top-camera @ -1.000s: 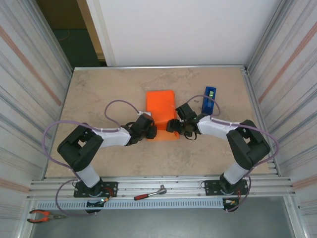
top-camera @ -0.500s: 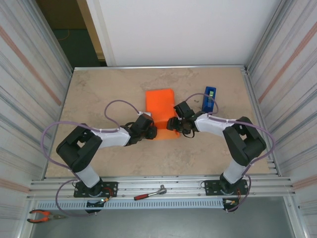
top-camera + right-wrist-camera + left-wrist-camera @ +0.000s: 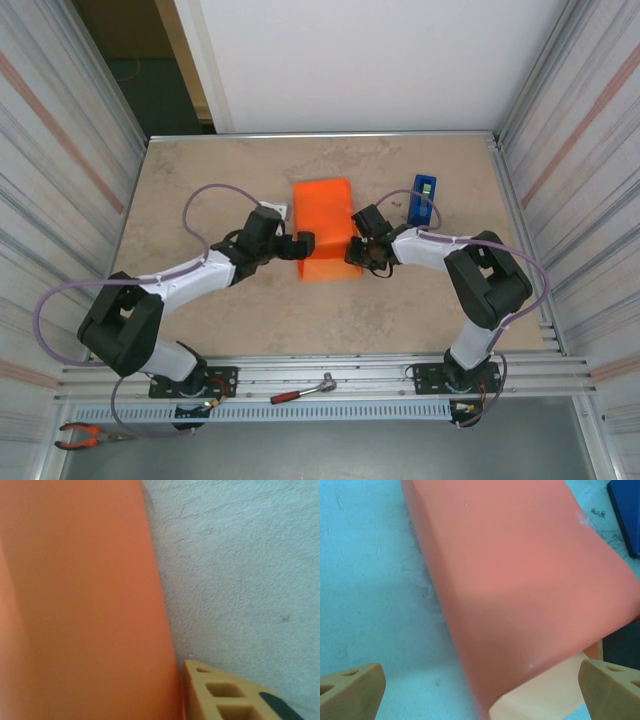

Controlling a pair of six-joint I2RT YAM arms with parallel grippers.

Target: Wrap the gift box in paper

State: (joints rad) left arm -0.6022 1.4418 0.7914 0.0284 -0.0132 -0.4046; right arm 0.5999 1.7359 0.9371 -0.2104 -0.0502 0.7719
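Paper around gift box; left end effector wide apart, right end effector unclear.

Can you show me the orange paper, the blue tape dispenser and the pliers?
the paper [image 3: 324,215]: top external view, on its flat upper face.
blue tape dispenser [image 3: 421,200]: top external view, middle of its body.
pliers [image 3: 85,434]: top external view, on the red handles.

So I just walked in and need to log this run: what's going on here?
Two robot arms are wrapping a gift box. The orange paper is folded over it mid-table. The left gripper hovers open at the paper's left side; the right gripper sits against its right edge, grip unclear. A blue tape dispenser stands untouched nearby.
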